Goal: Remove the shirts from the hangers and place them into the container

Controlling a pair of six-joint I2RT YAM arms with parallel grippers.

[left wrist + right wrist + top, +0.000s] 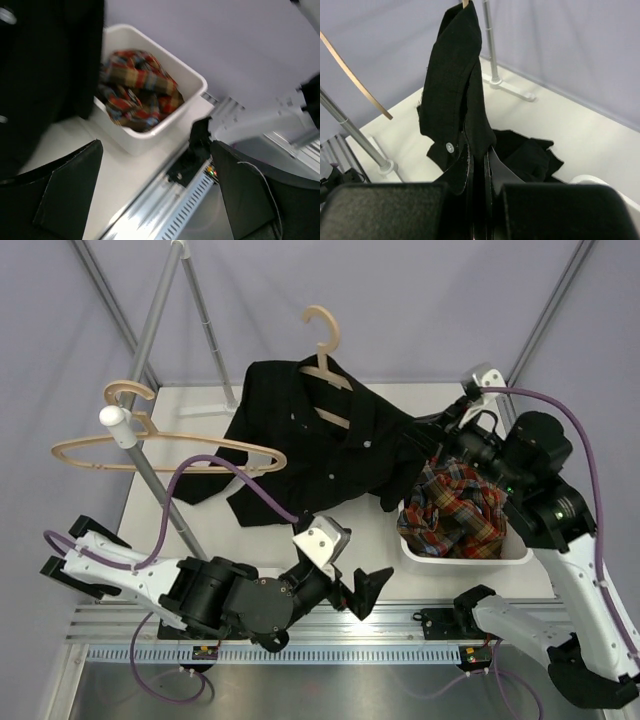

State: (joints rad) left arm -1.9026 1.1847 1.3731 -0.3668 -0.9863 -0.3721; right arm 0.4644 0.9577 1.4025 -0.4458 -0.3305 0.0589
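The black shirt (320, 445) hangs from a wooden hanger (326, 350) and spreads over the table; my right gripper (426, 432) is shut on its right edge. In the right wrist view the cloth (455, 90) rises from the pinched jaws of the right gripper (479, 162) toward the hanger's wood (465, 3). A second hanger (170, 452) hangs bare on the grey rail. The plaid shirt (458, 505) lies bundled in the white container (465, 558). My left gripper (368, 592) stands open and holds nothing, high up near the table's front edge, left of the container (192, 79) with the plaid shirt (137, 95).
The grey metal rail (150, 340) slants over the left of the table, and its pole (350, 131) stands on a foot (387, 167). An aluminium mounting rail (300, 625) runs along the near edge. Pale screens close in the back and sides.
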